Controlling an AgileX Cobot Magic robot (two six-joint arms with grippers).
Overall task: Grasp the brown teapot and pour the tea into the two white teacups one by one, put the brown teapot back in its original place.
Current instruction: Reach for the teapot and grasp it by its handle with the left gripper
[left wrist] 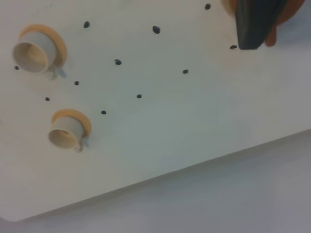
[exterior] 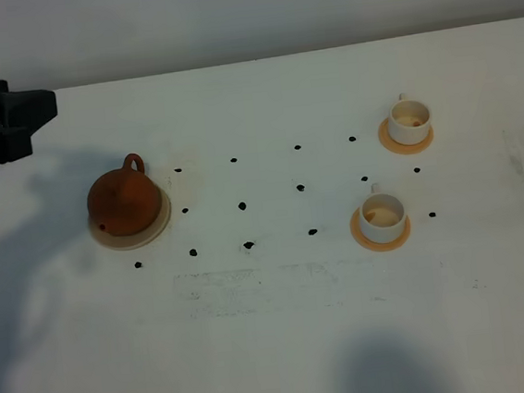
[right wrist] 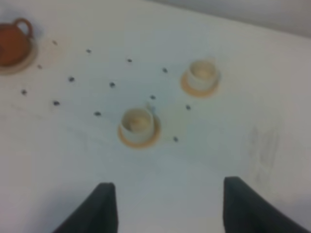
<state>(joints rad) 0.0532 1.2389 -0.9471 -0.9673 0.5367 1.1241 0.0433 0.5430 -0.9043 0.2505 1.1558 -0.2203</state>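
Brown teapot [exterior: 125, 202], squat rounded clay, on flat disc [exterior: 161, 224]; right claw [right wrist: 170, 187] spread, left claw [left wrist: 256, 26] unclear.

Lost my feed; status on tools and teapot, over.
Right tool open, empty. Left tool off the teapot, grip unclear. Teapot sits on its coaster. Nothing blocking the cups.

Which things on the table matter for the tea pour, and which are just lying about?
For the job:
- brown teapot
- cream coaster under it
- far teacup
- near teacup

Lying about:
- orange saucers under the cups
- black dots
- scuffed patch
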